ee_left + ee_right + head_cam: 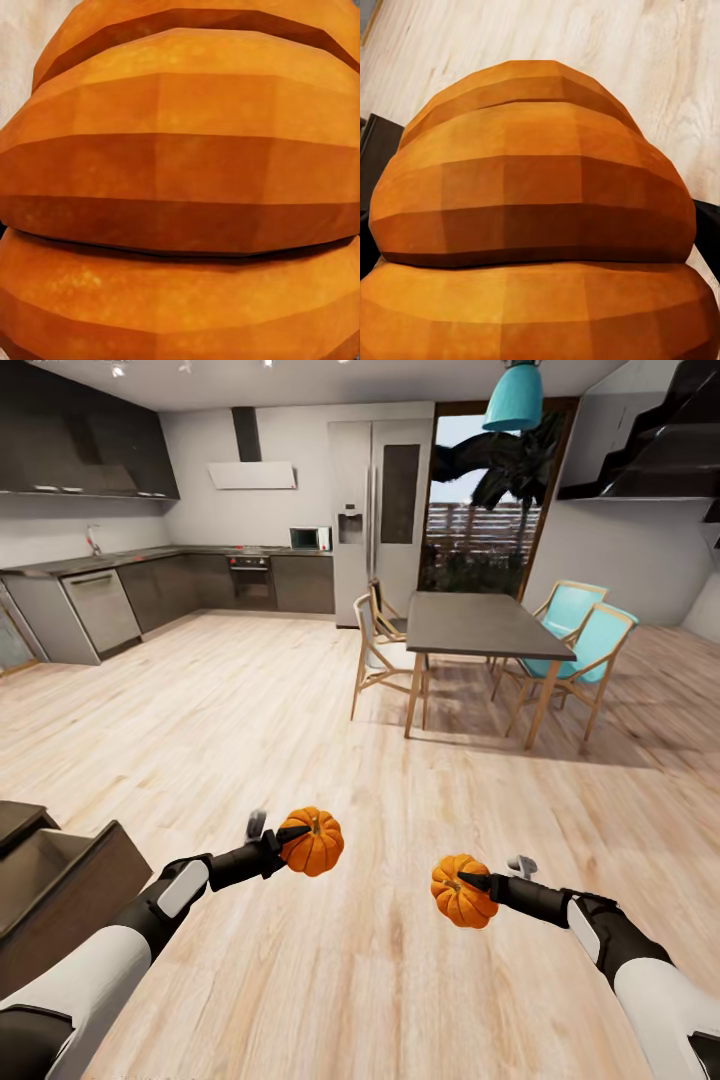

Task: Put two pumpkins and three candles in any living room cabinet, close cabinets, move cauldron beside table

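I hold two orange ribbed pumpkins above the wooden floor. My left gripper [296, 840] is shut on one pumpkin [314, 843], whose ribs crowd the left wrist view [180, 187]. My right gripper [470, 882] is shut on the other pumpkin [461, 891], seen close up in the right wrist view [536, 225]. A dark brown cabinet [60, 885] stands at the lower left with a drawer pulled open, its pale interior showing. The candles, cauldron and living room table are out of view.
A dark dining table [480, 625] with wooden and teal chairs [585, 645] stands ahead on the right. Kitchen counters [150, 585] and a fridge [375, 500] line the far wall. Open wooden floor [230, 710] lies between me and them.
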You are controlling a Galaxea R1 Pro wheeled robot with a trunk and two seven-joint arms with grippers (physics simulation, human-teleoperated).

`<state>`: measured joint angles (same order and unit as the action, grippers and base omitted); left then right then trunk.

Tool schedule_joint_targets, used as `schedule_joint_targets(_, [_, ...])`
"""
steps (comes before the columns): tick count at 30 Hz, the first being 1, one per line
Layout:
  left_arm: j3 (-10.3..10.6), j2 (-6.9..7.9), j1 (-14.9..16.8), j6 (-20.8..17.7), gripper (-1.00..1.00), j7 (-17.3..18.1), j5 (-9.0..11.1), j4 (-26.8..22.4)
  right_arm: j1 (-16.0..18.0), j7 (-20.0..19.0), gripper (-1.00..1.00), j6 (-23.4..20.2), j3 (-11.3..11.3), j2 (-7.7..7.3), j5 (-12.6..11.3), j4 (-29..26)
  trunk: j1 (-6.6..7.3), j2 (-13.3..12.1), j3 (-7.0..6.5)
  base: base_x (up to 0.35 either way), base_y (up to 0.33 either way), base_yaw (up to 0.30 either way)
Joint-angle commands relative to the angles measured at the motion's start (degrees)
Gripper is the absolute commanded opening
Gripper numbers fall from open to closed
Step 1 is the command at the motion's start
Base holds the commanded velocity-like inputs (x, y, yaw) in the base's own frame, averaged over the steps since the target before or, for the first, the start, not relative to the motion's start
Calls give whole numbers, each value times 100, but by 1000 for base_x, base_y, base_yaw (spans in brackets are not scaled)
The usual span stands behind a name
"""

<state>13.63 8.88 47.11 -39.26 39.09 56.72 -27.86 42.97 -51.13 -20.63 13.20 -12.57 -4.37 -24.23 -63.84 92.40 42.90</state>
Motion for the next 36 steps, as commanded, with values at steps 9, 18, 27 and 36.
schedule_joint_targets(9, [-51,0,0,-3,-100,2,6,0,1,6,-100,-4,7,0,-20,-2,0,0,0,61,-318,265])
schedule_joint_targets(18, [-61,0,-8,-3,-100,2,6,8,0,51,-100,-11,-2,15,-20,-2,0,0,0,1,-173,230])
schedule_joint_targets(27, [-62,0,-9,-3,-100,2,6,8,1,603,-100,-11,-10,135,-20,-11,0,0,0,0,-1,281])
schedule_joint_targets(36, [-62,65,-9,-3,-100,2,6,5,1,665,-100,-11,-4,141,-29,-11,0,0,-10,0,-3,286])
